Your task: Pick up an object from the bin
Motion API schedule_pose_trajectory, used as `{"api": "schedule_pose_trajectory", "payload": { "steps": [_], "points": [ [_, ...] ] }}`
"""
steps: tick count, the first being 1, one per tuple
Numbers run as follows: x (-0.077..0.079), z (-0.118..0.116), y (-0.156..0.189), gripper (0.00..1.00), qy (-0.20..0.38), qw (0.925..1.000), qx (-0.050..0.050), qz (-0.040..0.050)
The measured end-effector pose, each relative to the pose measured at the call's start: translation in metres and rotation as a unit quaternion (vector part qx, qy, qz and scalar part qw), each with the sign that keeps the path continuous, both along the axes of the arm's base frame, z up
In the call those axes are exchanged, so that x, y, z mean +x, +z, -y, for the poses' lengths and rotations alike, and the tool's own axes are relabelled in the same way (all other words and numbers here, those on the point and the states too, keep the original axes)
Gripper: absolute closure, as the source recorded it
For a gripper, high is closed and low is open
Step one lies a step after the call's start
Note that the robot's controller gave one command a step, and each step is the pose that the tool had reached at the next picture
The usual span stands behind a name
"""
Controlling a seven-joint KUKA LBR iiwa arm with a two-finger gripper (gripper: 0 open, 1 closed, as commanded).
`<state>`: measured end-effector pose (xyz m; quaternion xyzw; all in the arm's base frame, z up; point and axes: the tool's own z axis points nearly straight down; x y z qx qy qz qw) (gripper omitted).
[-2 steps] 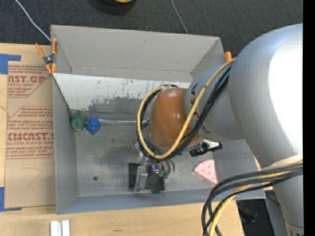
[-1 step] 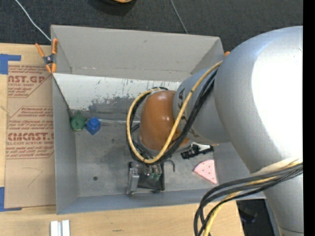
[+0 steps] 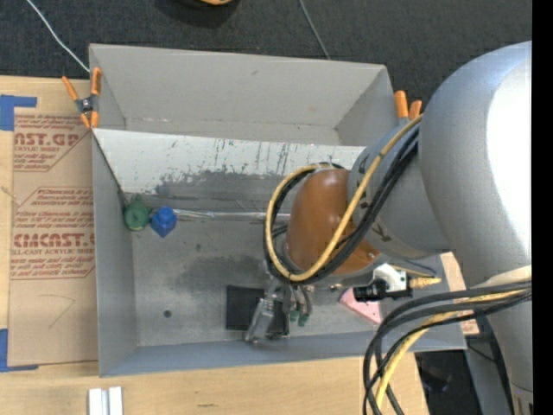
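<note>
Approach step, as judged: the gripper (image 3: 275, 318) sits low by the front wall of the bin (image 3: 115, 301), against the right edge of 1 flat black square piece (image 3: 240, 306), its opening and any hold impossible to tell, and the next move likely calls for a secure closure before lifting.

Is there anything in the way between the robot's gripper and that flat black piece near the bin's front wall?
Nothing visible. The gripper is right at the edge of the black piece. The green thing and the blue thing lie far off by the left wall.
</note>
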<state>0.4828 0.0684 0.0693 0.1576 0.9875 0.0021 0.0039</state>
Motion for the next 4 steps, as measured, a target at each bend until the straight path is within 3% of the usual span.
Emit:
{"api": "schedule_pose_trajectory", "payload": {
  "steps": [1, 2, 4],
  "points": [
    [0.028, 0.005, 0.001, 1.0, -0.071, 0.9975, 0.0, -0.0039],
    [0.028, 0.005, 0.001, 1.0, -0.071, 0.9975, 0.0, -0.0039],
    [0.007, 0.011, 0.0, 1.0, -0.11, 0.9939, 0.001, -0.0046]
  ]
}}
